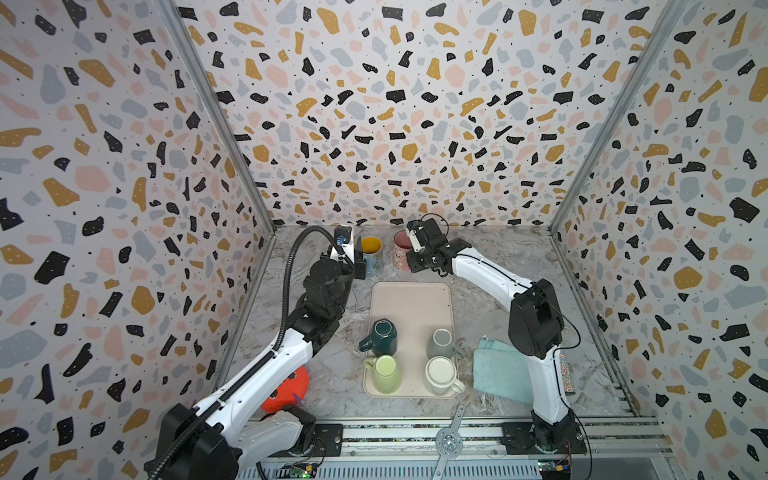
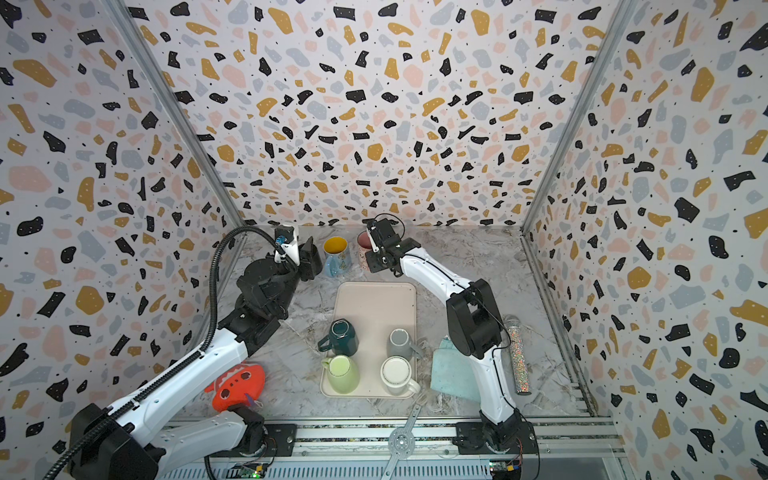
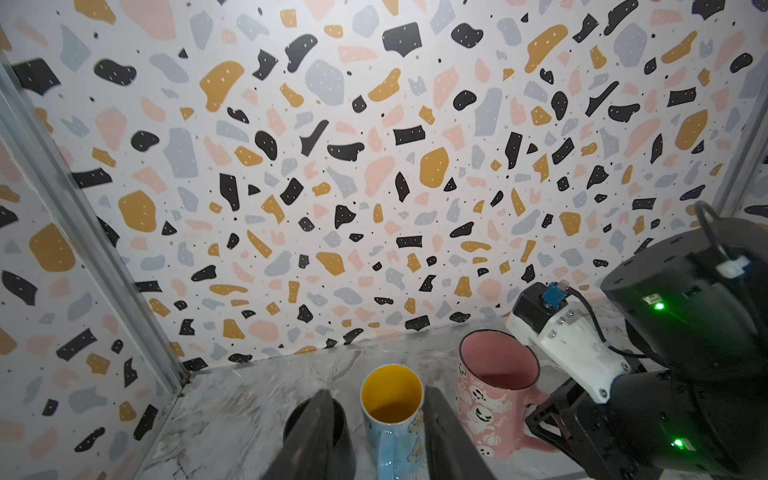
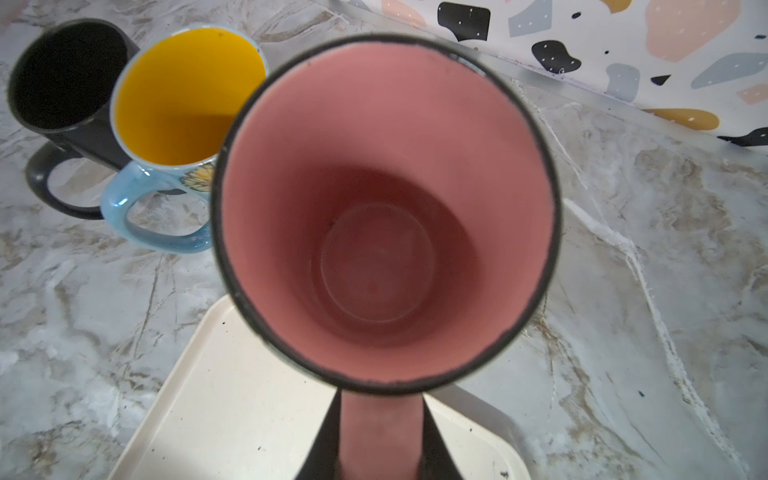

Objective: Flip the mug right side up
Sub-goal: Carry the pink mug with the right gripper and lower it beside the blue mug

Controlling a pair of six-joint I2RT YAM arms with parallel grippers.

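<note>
Top views both show the marble table, and near its middle a beige tray. To the right of the tray lies a crumpled teal cloth, with a glittery microphone past the cloth. Well to the left of the tray sits an orange-red toy, partly under the left arm.

Four mugs stand on the tray, on the half nearer the arm bases, and all look bottom-up. They are a dark green mug, a grey mug, a light green mug and a white mug.

Three more mugs are in a row just beyond the tray's far edge, mouths up. The pink mug, printed with ghosts, is nearest the tray's far right corner. Its inside is pink and holds nothing. I cannot tell whether its base rests fully on the table.

The right tool is clamped on this mug's handle, with one black finger on each side. The mug's mouth opens straight towards the right wrist camera.

Just left of the pink mug is the blue mug, yellow inside and holding nothing, with its handle turned towards the left arm. The left tool has its fingers apart, high above the table.

The black mug stands touching or just beside the blue mug, on the side away from the pink mug.
</note>
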